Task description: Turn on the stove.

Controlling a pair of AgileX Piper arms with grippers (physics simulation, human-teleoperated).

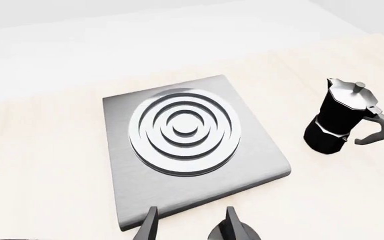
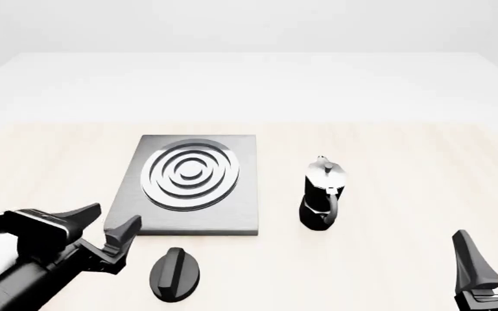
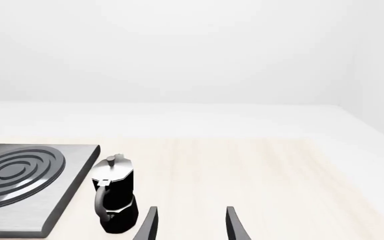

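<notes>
The stove [image 2: 199,188] lies on the desk [image 2: 388,168] with its knob [image 2: 174,273] untouched just beside its near edge, so the turn is all left to do: left gripper [image 2: 111,228] jaws released near the knob, right gripper [image 2: 495,256] jaws released, well apart

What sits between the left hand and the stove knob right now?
Nothing: in the front view only bare wooden table separates the open left hand from the black oval knob, which lies on the near side of the stove slab.
</notes>
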